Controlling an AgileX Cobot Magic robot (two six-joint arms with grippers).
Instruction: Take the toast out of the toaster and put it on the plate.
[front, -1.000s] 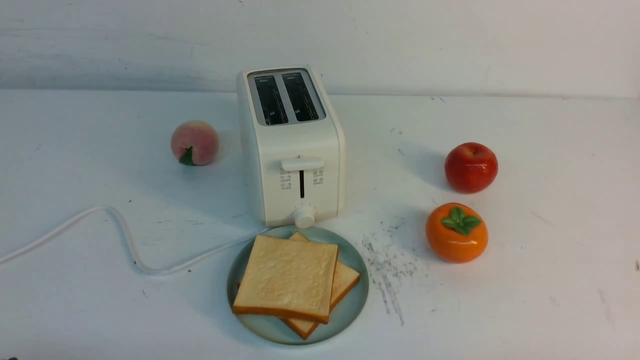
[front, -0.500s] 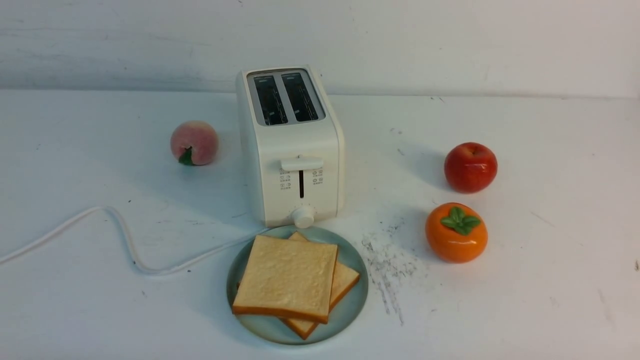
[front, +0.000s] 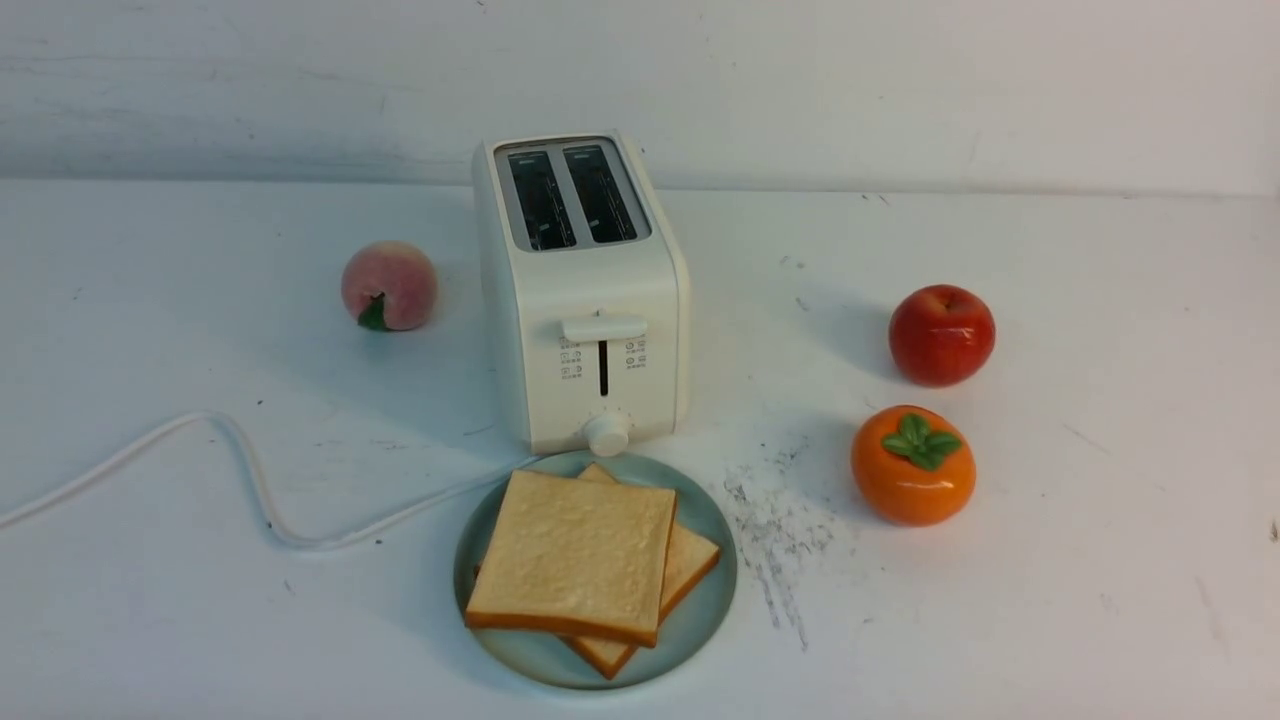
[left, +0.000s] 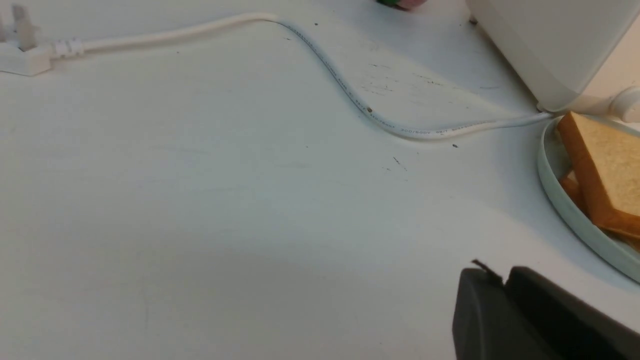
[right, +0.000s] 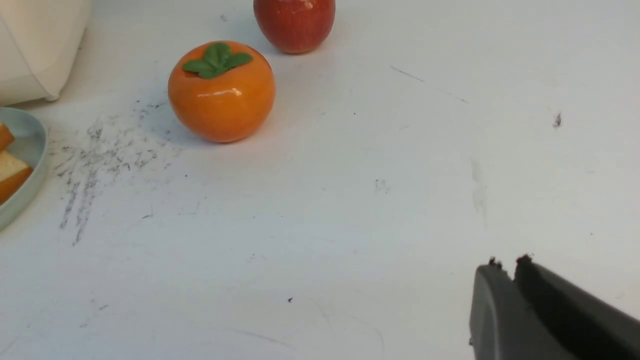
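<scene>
Left claw (left: 502, 285) sits low over bare bench (left: 200, 210) near the cord (left: 345, 90), fingers pressed together, gripping nothing. Centre: toaster (front: 585, 300) upright, both slots empty; two toast slices (front: 580, 555) stacked on the plate (front: 700, 620) just before it. Right claw (right: 507, 277) low over the bench too, closed, empty, well apart from the persimmon (right: 221, 92).

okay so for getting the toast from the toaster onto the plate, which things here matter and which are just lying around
Part of the job:
toaster, both slots empty
plate
two toast slices, stacked on the plate

Just lying about:
peach
red apple
orange persimmon
</scene>
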